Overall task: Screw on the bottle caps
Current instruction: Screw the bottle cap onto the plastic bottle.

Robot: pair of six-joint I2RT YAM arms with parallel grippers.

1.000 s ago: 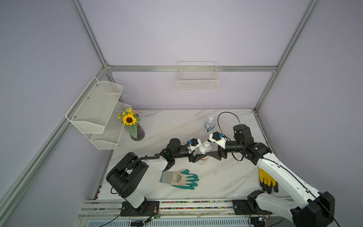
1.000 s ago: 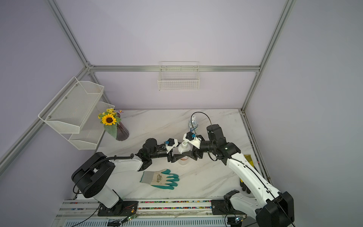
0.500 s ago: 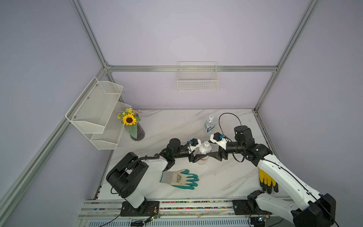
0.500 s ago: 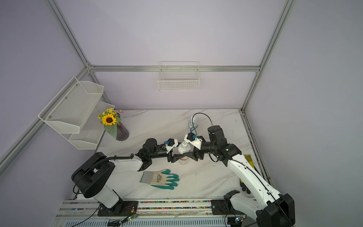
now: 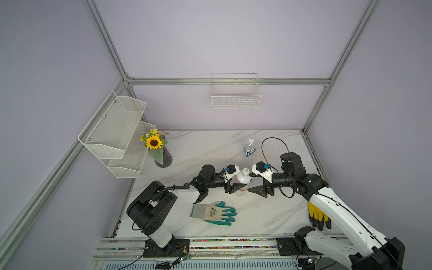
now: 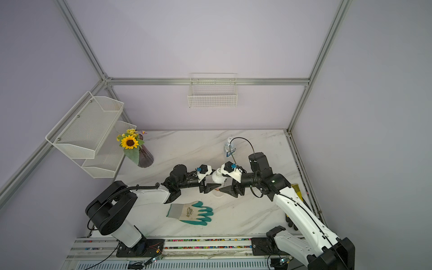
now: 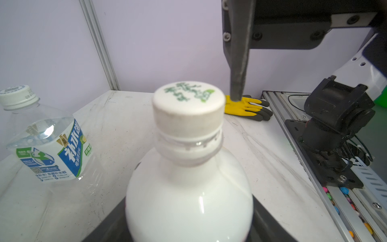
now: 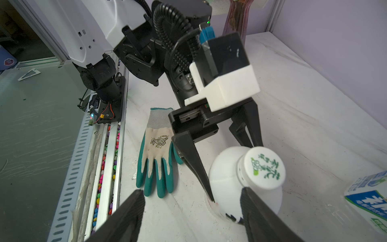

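Jaws of the left gripper (image 5: 240,182) clamp the white bottle (image 5: 243,178) high on its body, right of centre in a top view. Right gripper (image 5: 250,181) stands released, jaws wide, one finger (image 7: 238,62) just beside the cap (image 7: 187,104) seated on the neck. Clear bottle (image 5: 249,149), capped, stands apart, higher in frame. White bottle is probably light, smooth and thin-walled: squeeze gently, and pinch the stiff cap by its side wall.

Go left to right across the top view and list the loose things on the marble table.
Dark ribbed vase with a sunflower → grey knit glove with teal fingers → capped white plastic bottle → yellow-and-black glove. The clear blue-labelled bottle overlaps the white one sideways, so it is left out.
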